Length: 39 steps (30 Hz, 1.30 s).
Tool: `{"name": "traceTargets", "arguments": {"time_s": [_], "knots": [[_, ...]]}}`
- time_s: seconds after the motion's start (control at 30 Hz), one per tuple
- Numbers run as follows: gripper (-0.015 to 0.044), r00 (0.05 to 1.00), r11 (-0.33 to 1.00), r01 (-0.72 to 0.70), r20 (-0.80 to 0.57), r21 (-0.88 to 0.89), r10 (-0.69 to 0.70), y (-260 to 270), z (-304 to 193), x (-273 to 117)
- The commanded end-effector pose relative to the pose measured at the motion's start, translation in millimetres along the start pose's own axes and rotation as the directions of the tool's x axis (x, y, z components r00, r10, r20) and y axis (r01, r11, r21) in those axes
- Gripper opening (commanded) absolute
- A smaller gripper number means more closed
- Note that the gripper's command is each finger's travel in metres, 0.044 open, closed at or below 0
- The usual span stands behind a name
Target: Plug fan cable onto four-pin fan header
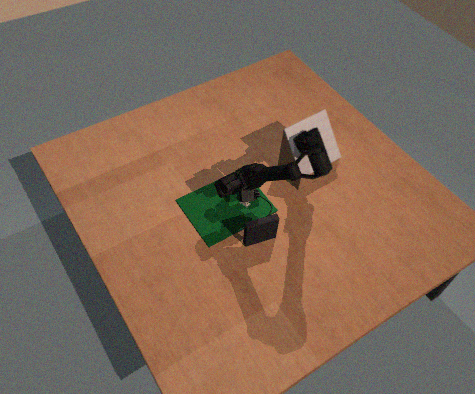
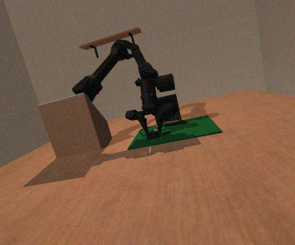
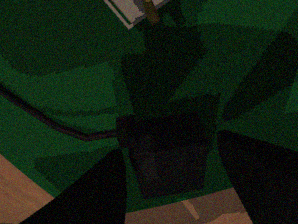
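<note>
One boxy plug (image 2: 153,134) (image 3: 169,167) (matte black, tapering).

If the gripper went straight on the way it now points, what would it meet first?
Probably the black plug, which lies between the open fingers, or the green board just beneath; depth is unclear, so I can't say which.

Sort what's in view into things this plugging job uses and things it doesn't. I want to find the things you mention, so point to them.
Used:
- plug (image 2: 152,134) (image 3: 170,170)
- cable (image 1: 271,202) (image 3: 65,131)
- fan (image 1: 261,230)
- board (image 1: 200,215) (image 2: 199,127) (image 3: 75,90)
- gripper (image 2: 154,133) (image 3: 170,149)

Not used:
- wall shelf (image 2: 110,38)

Unclear: pale-topped block (image 1: 331,131) (image 2: 69,127), beside the arm's base.
</note>
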<state>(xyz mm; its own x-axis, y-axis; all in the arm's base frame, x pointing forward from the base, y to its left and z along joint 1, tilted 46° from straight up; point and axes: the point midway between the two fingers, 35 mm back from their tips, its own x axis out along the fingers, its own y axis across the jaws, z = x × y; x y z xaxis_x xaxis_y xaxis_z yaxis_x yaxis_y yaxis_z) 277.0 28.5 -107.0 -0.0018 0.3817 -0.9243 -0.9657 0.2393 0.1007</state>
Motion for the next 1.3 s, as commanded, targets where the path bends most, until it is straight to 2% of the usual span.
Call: {"name": "traceTargets", "arguments": {"time_s": [0.0, 0.07, 0.23, 0.57, 1.27], "knots": [[0.0210, 1.000, 1.000, -0.005, 0.006, 0.004, 0.005, 1.4, 2.0, 4.1], [0.0210, 1.000, 1.000, -0.005, 0.006, 0.004, 0.005, 1.4, 2.0, 4.1], [0.0079, 1.000, 1.000, -0.002, 0.000, 0.000, 0.002, 0.5, 0.8, 2.1], [0.0000, 1.000, 1.000, -0.002, 0.000, 0.000, 0.002, 0.5, 0.6, 1.6], [0.0000, 1.000, 1.000, -0.004, 0.003, 0.004, 0.004, 0.8, -26.7, -58.7]]}}
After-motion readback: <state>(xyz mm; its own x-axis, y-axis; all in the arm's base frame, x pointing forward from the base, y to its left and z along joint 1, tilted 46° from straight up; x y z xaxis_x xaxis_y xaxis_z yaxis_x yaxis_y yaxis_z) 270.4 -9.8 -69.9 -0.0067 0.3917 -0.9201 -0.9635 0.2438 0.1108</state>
